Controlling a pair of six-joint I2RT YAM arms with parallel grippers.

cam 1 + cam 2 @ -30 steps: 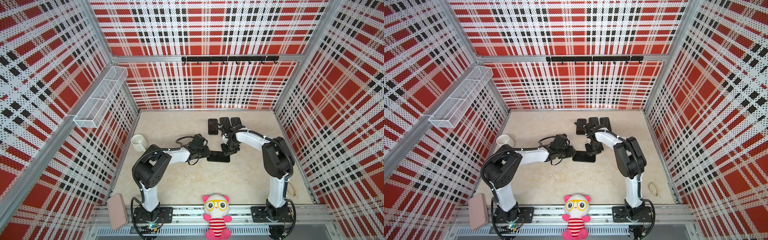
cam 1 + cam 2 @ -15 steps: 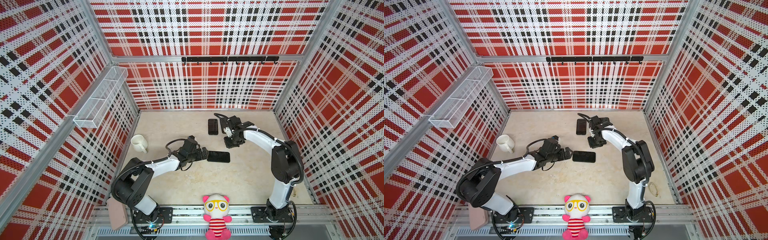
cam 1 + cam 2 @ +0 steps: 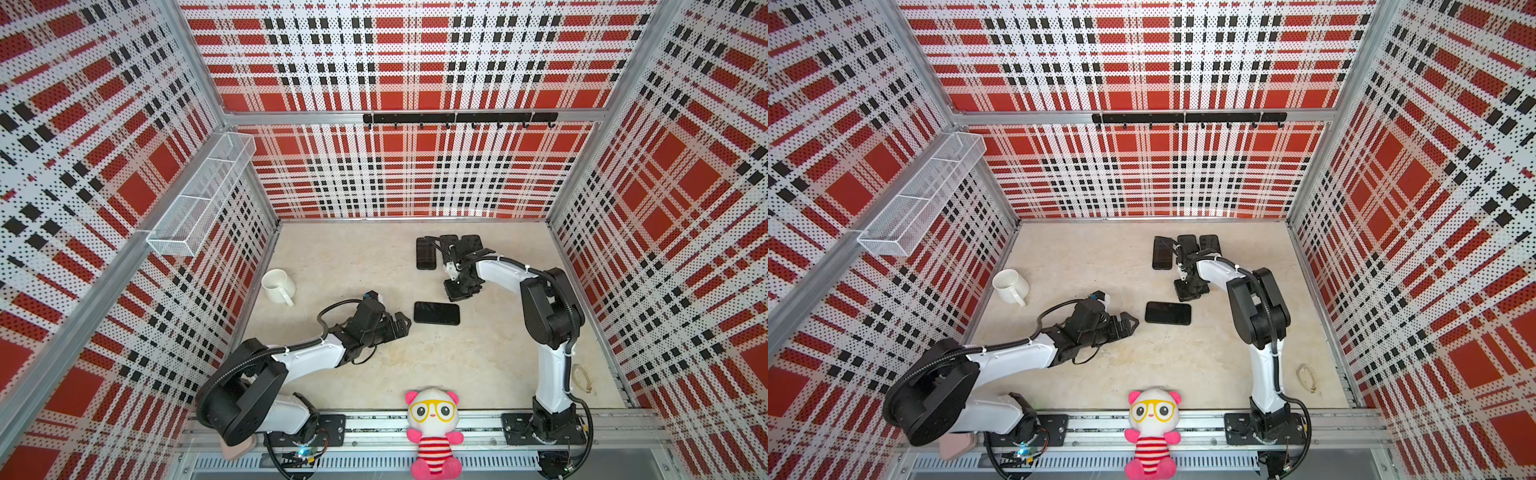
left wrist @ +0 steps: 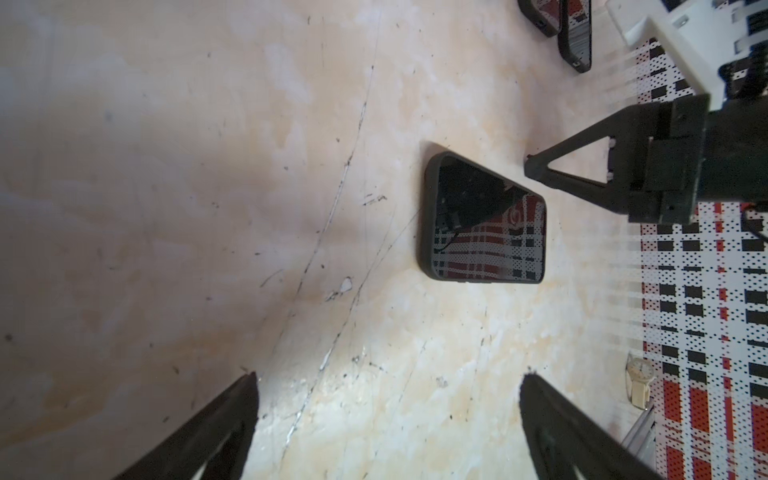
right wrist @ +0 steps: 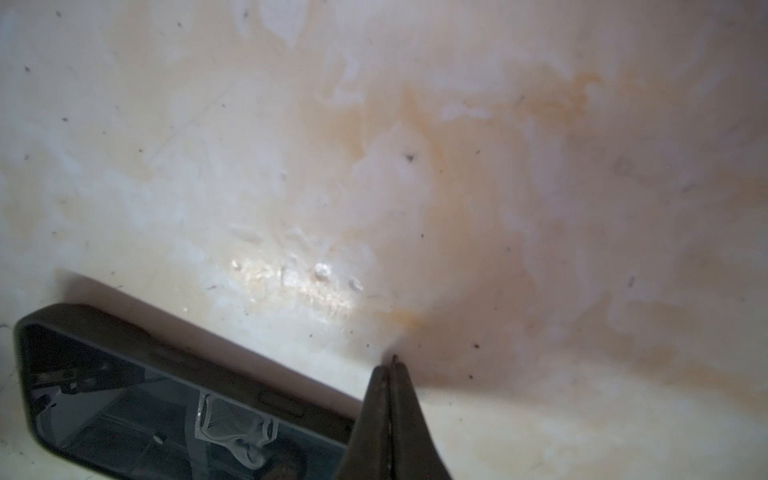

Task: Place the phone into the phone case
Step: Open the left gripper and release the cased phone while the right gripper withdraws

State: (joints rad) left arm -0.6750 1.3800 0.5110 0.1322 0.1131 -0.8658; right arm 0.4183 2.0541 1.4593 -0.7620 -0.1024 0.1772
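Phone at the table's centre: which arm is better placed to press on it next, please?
Probably right: the right gripper is shut, tips pointing down beside the phone. The left gripper is open, lying low off one end.

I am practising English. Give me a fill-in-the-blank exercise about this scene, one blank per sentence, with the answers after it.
1. The jaws of the left end effector are ____.
2. The right end effector is ____ and holds nothing.
3. The phone lies flat on the table with its screen facing ____.
4. The colour of the mug is ____.

Missing words: open; shut; up; white
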